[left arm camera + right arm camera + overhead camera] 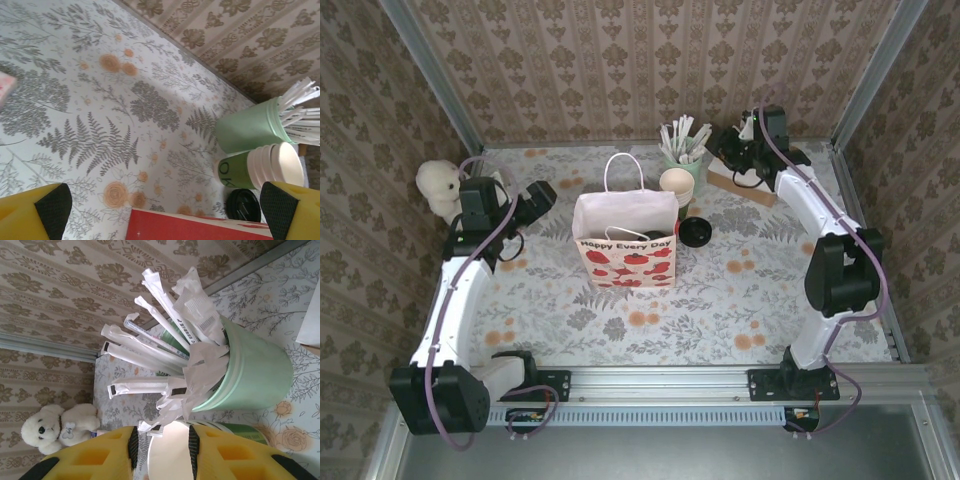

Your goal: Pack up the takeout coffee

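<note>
a white teddy bear [440, 185] is seated at the far left of the counter [760, 300]. just beside it the left tool [542, 195] is held fully released, nothing between its jaws, pointed toward the red-and-white paper bag [625, 240], which is stood open mid-counter. the takeout coffee [695, 232] is inside the bag, and black lids are set on the counter just right of the bag, outside it, in front of stacked cream cups [280, 170]. behind them a pale green cup [250, 375] is packed with white sticks. the right tool [163, 445] is held narrowly parted near that cup, grasping nothing
</note>
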`<action>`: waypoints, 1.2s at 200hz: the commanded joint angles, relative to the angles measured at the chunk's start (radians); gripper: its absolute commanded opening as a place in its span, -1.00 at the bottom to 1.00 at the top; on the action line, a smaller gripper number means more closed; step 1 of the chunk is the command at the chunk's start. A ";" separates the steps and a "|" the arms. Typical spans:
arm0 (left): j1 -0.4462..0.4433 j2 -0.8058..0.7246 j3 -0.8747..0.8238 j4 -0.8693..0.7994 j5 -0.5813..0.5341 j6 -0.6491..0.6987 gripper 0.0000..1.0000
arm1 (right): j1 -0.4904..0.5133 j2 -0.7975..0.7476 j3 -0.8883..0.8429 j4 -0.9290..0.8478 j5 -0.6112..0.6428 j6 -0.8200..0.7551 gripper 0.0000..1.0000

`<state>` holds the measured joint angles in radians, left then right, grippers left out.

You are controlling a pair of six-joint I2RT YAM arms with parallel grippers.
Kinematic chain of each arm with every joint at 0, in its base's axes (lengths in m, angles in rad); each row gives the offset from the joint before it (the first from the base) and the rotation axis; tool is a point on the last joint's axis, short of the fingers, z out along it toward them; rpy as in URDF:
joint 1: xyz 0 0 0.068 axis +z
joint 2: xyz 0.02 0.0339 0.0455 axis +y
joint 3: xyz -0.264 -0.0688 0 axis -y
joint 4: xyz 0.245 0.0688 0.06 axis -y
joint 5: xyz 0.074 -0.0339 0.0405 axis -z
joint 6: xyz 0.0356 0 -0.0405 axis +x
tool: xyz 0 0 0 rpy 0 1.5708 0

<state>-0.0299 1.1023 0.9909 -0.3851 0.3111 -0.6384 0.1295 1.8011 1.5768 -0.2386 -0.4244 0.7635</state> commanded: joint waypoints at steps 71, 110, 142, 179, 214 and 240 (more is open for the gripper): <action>0.010 0.023 -0.020 0.042 0.040 0.032 1.00 | 0.115 0.019 -0.031 0.023 0.194 0.106 -0.27; 0.010 0.046 -0.005 0.042 0.051 0.037 1.00 | 0.119 0.061 -0.023 0.045 0.213 0.149 -0.27; 0.010 0.039 -0.010 0.041 0.038 0.042 1.00 | 0.121 0.090 -0.004 0.061 0.203 0.161 -0.27; 0.010 0.052 -0.001 0.047 0.044 0.048 1.00 | 0.123 0.101 -0.002 0.081 0.199 0.170 -0.37; 0.010 0.057 -0.002 0.057 0.052 0.037 1.00 | 0.122 0.079 -0.007 0.072 0.210 0.148 -0.48; 0.010 0.058 -0.010 0.068 0.055 0.024 1.00 | 0.123 0.059 -0.015 0.059 0.222 0.130 -0.60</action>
<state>-0.0246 1.1530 0.9756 -0.3496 0.3485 -0.6197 0.2489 1.8935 1.5600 -0.1822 -0.2363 0.9157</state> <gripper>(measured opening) 0.998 0.221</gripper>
